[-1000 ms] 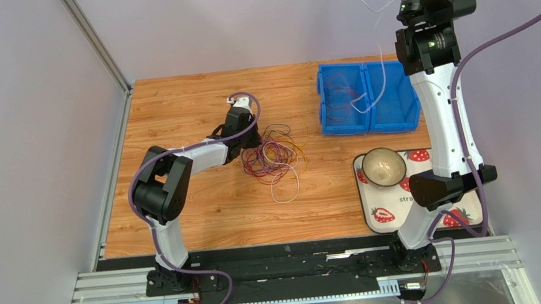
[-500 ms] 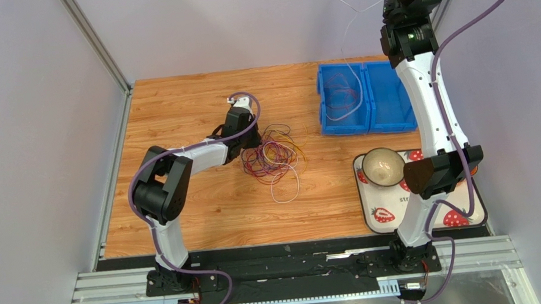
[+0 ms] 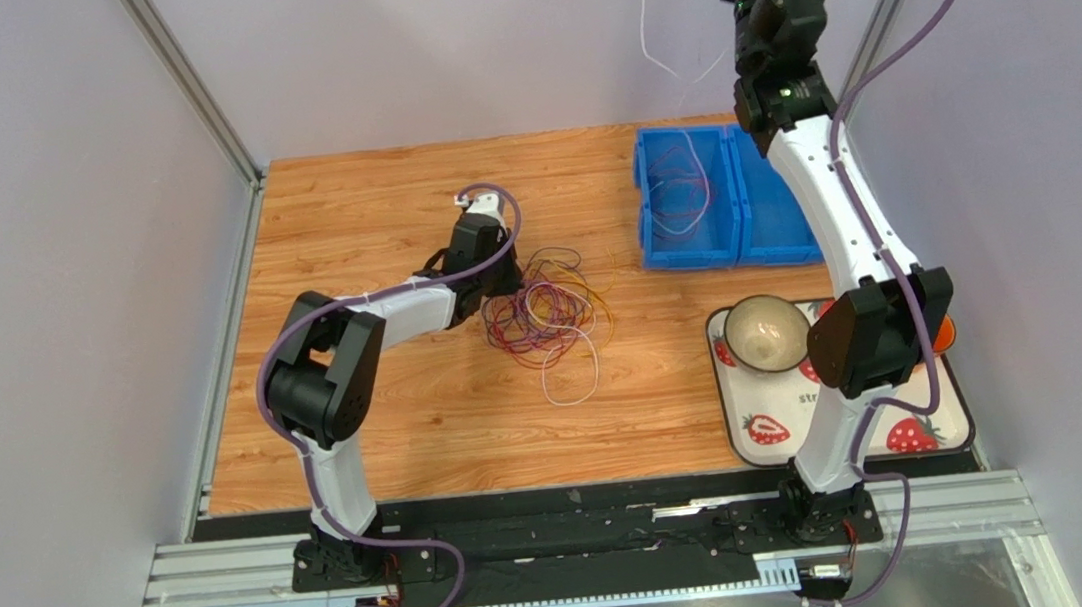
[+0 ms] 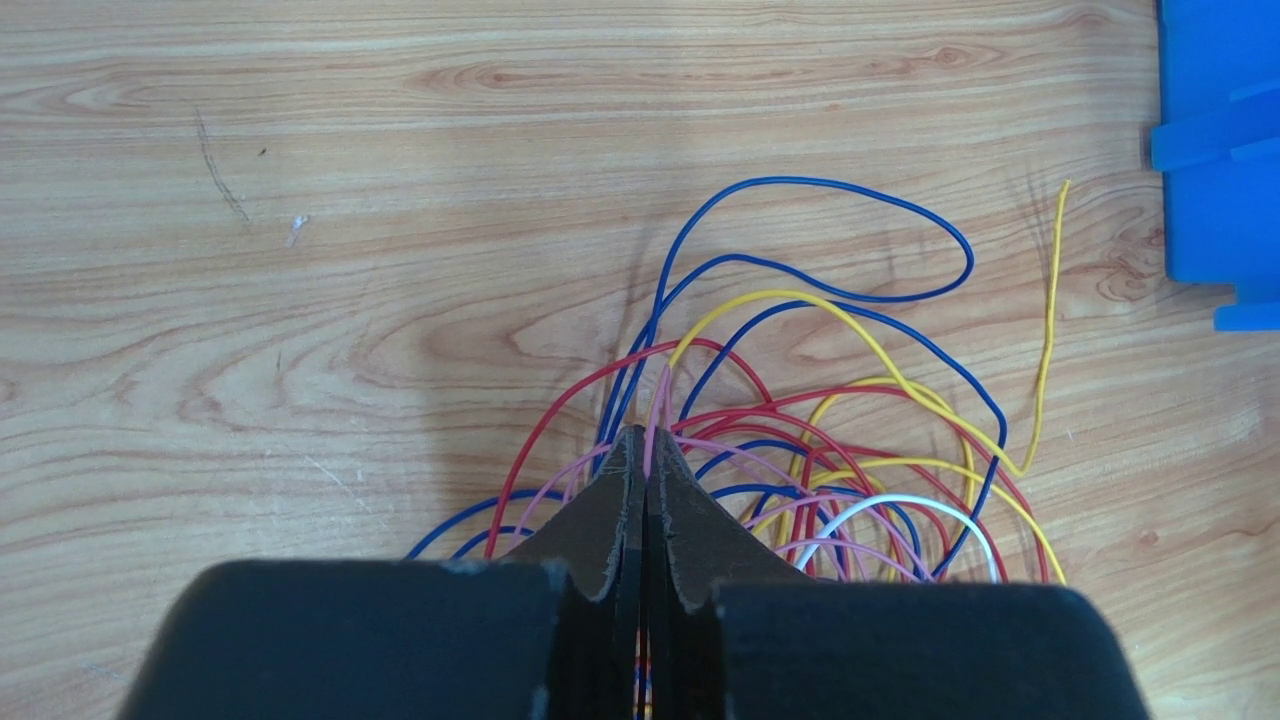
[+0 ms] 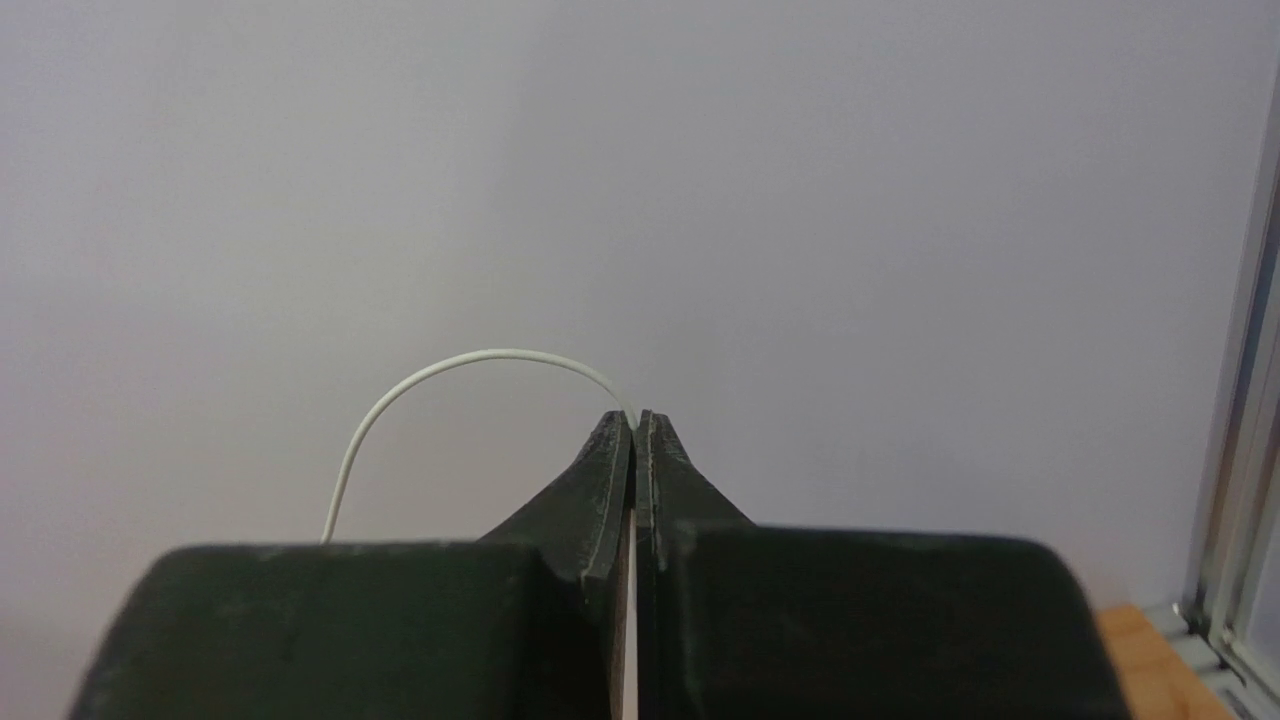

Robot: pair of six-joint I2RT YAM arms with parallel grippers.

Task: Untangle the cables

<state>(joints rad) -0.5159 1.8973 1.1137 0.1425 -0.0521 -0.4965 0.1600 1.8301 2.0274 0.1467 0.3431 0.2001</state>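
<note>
The job looked partly done. In the top view, most of the cables (image 3: 549,315) lay in one loose knot of red, blue, yellow, pink and white loops on the table (image 3: 394,425) at the centre of the frame, well apart from the blue bin (image 3: 784,225) at upper right. The left gripper (image 4: 646,447) sat at the knot's left edge. Its jaws were pressed together with a pink strand coming out between the tips, so it seemed to be pinning the bundle in place. In the left wrist view the loops crossed one another just beyond the tips, and one yellow end lay free to the right.

The right gripper (image 5: 634,426) was raised high at the top right of the frame, jaws together and clamped on a single white cable (image 5: 451,365). That cable arched away to the left and hung down toward the bin. A few thin strands showed in the bin's left compartment, which suggested some cables were already sorted out. By that reading, one cable appeared lifted clear, and the greater part of the knot was left to separate.
</note>
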